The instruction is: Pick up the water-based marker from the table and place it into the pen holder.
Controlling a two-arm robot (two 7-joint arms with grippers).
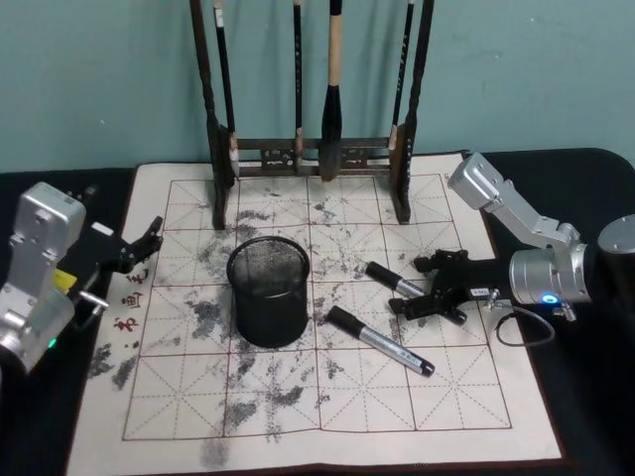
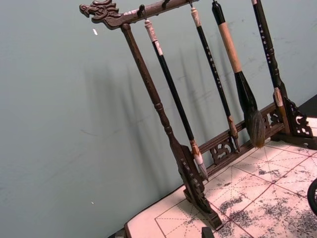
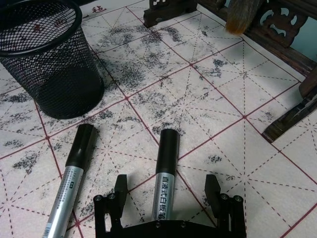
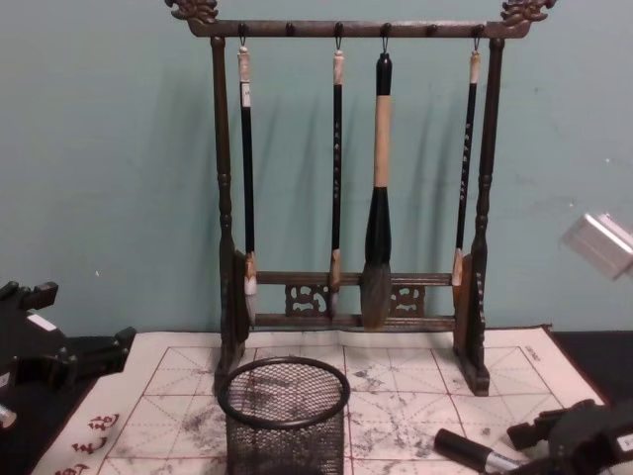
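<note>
Two water-based markers with black caps and silver barrels lie on the ink-stained grid mat. One marker lies free in front of the other. The farther marker has its barrel between the spread fingers of my right gripper, which is open and low over the mat. The pen holder, a black mesh cup, stands upright left of both markers. My left gripper rests open at the mat's left edge.
A tall dark wooden brush rack with several hanging brushes stands at the back of the mat, its foot near my right gripper. The mat lies on a black table against a teal wall.
</note>
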